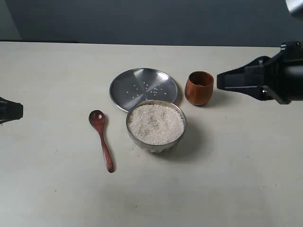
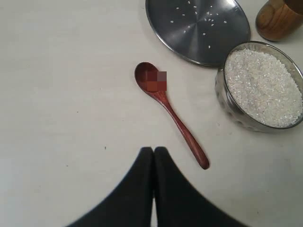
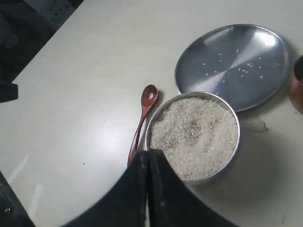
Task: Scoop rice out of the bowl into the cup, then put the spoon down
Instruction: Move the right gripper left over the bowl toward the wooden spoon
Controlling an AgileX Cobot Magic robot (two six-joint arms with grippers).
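Spoon (image 1: 102, 139), slim and dark reddish-brown, is lying on the table (image 1: 47, 184) just left of the steel bowl (image 1: 154, 147), which is brimming with pale rice (image 1: 156, 124). Behind them a plate (image 1: 142, 87) and a wooden cup (image 1: 199, 90) are sitting. Left jaws and right jaws are pressing shut, empty.

Spoon (image 1: 101, 140) left of bowl (image 1: 156, 147); plate (image 1: 143, 87), cup (image 1: 199, 88) behind; rice (image 1: 155, 124) in bowl.
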